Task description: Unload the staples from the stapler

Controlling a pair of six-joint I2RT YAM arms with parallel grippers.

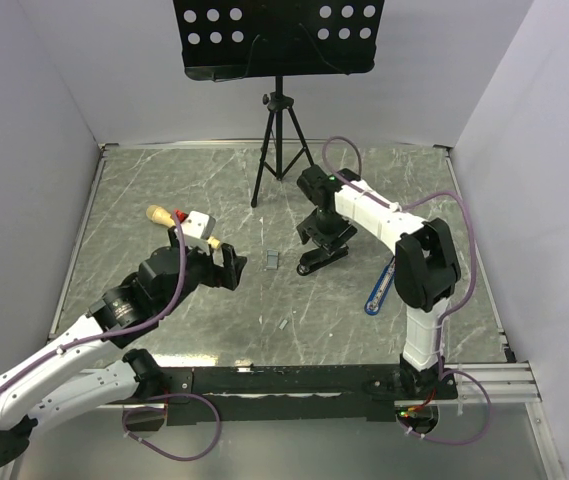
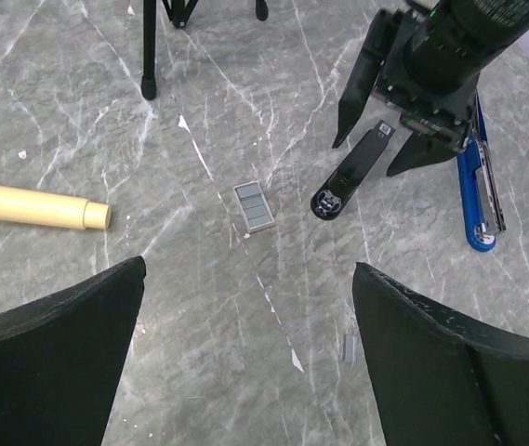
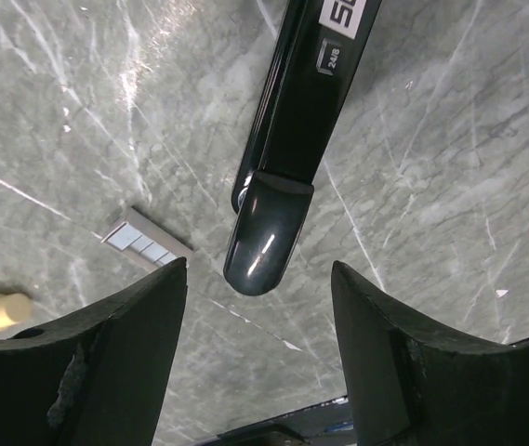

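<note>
One black stapler (image 3: 292,139), labelled "24/6", lies on the table (image 3: 450,139) between the parted fingers of the right tool (image 3: 257,274), ungripped. One staple strip (image 2: 349,347) lies apart, near the left tool (image 2: 248,269), spread wide and empty.

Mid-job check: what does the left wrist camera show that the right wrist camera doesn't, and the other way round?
Left wrist only: the blue-handled tool, the staples lying as a short loose strip, and a tripod foot. Right wrist only: the printed label on top of the stapler, seen up close. Both: the stapler, the small rectangular block and the wooden handle's end.
</note>
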